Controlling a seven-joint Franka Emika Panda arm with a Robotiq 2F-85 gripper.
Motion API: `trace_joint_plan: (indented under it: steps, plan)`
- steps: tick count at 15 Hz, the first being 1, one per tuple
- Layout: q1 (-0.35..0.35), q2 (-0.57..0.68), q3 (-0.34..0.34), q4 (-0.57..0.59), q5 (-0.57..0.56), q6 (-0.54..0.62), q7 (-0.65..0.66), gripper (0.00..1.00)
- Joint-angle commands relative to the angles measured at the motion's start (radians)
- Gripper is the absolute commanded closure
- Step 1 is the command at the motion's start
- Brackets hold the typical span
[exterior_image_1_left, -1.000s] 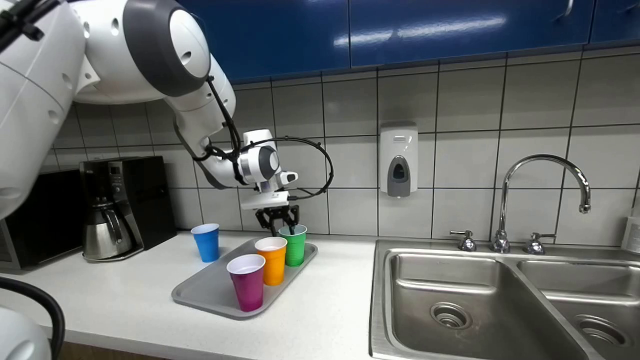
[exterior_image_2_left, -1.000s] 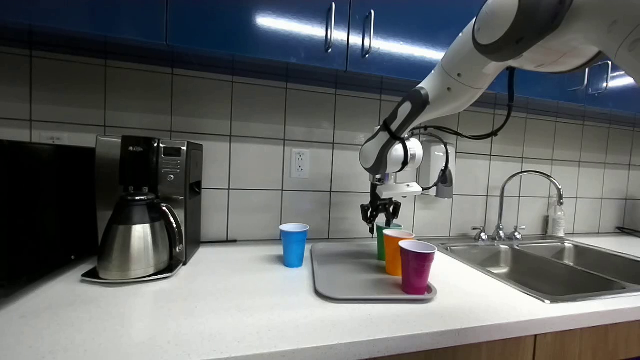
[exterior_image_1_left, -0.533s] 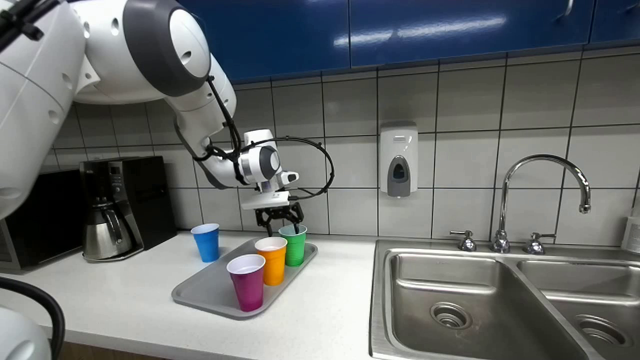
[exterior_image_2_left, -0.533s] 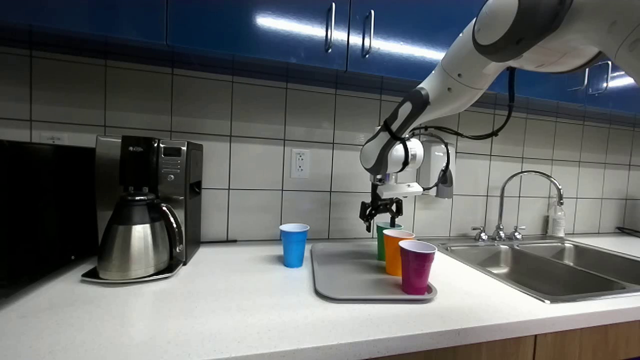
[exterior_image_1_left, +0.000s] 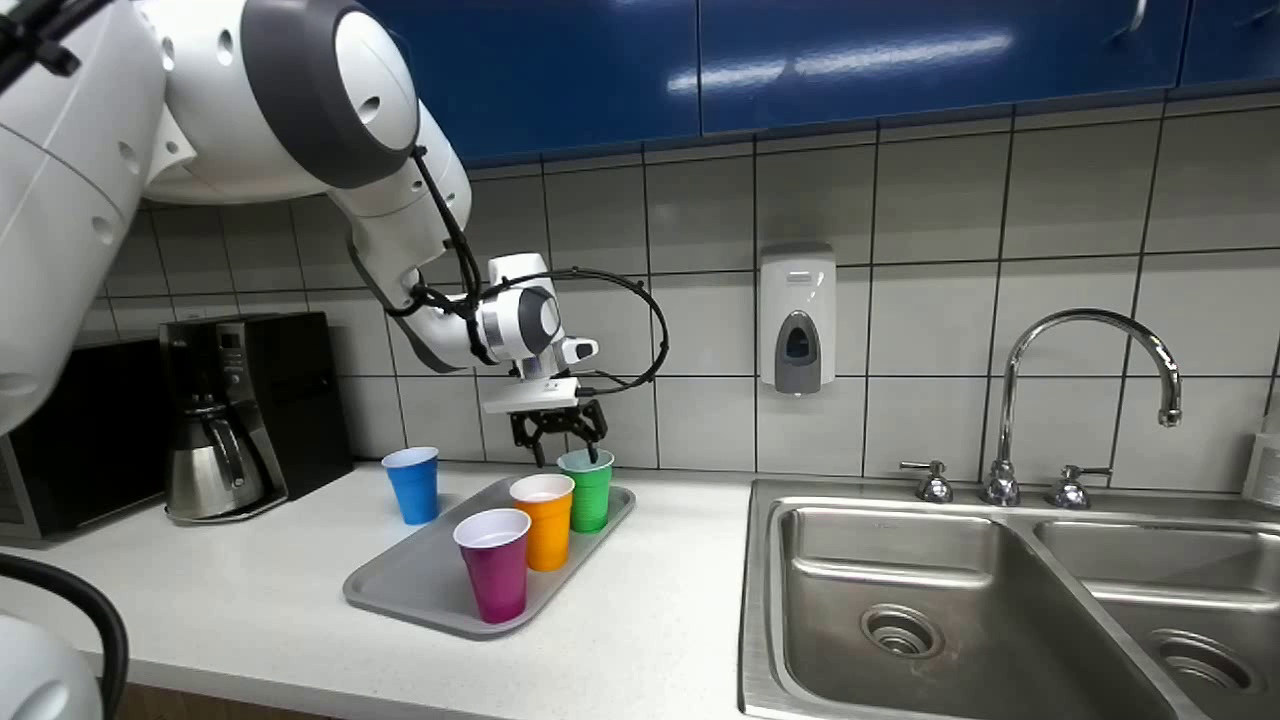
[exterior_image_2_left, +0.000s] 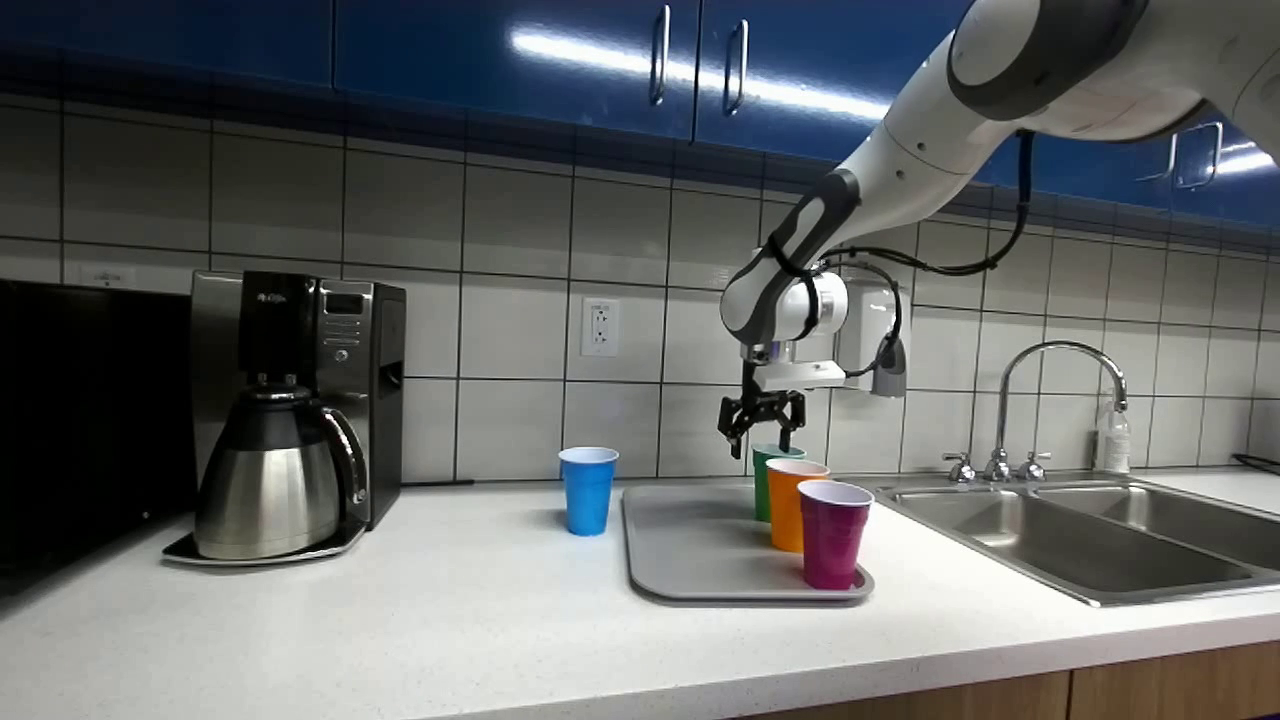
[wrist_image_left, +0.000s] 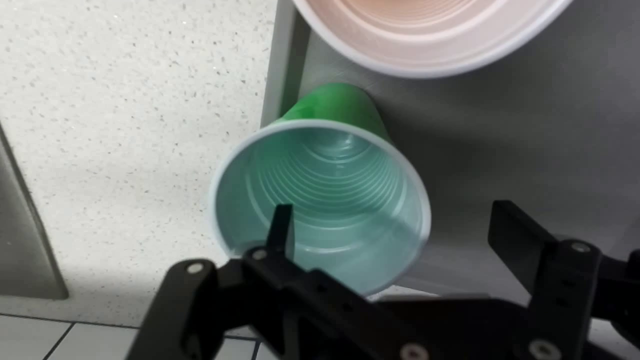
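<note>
The green cup stood upright on the grey tray, near its edge. The end effector was just above, jaws spread wide; in the wrist view one finger overlapped the cup's mouth, contact unclear. An orange cup and purple cup continued the row; a blue cup stood beside the tray on the counter.

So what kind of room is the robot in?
Probably a kitchen, or maybe a break room: there's a metal sink with a curved faucet, a coffee maker and blue cupboards up high.
</note>
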Motion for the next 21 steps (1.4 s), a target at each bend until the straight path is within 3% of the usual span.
trace_joint_plan:
  steps: [1,11,21]
  plan:
    - [-0.011,-0.058,0.015,-0.02,0.028,-0.016,0.005,0.0]
    - [-0.006,-0.139,0.028,-0.072,0.048,-0.011,0.003,0.0]
    - [-0.007,-0.277,0.058,-0.237,0.086,0.006,0.002,0.0]
